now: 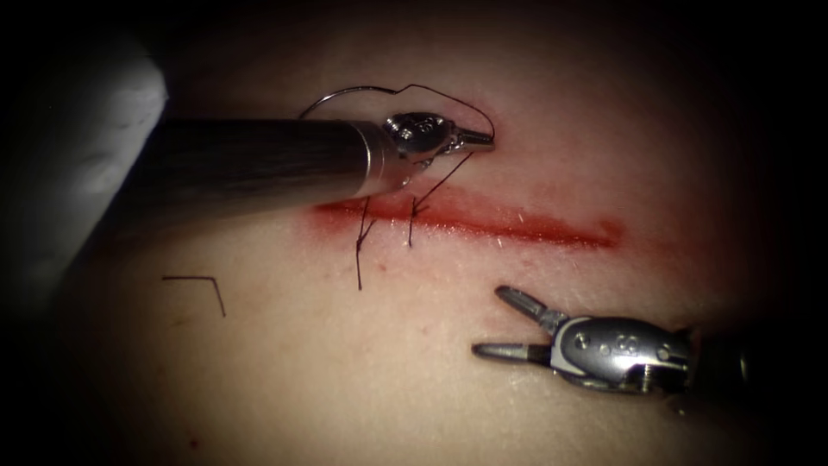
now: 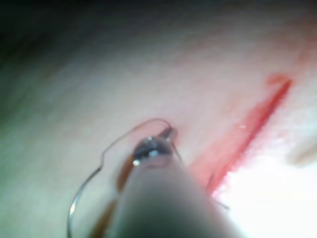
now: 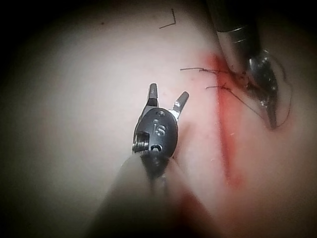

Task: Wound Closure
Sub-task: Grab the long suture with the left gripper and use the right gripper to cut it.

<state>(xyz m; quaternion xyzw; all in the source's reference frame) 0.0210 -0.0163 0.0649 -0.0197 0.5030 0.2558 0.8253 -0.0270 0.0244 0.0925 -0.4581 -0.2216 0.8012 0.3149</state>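
The cut (image 1: 517, 226) runs across the tissue (image 1: 345, 380) as a red line with red fluid along it. Two stitches (image 1: 412, 211) cross its left end, their tails lying on the near side. My left tool (image 1: 483, 138) lies just beyond that end, jaws shut on the dark thread (image 1: 448, 99) at their tip. From there the thread arches back over the tool and also drops to the stitches. A thin pale arc, apparently the needle (image 1: 332, 95), lies beyond the left shaft, out of the tissue and held by neither tool. My right tool (image 1: 488, 321) stands open, holding nothing, on the near side.
A short cut piece of thread (image 1: 194, 279) lies on the tissue at the near left. Something pale covers the rear of my left tool's shaft at the far left. The right part of the cut (image 3: 225, 129) has no stitches.
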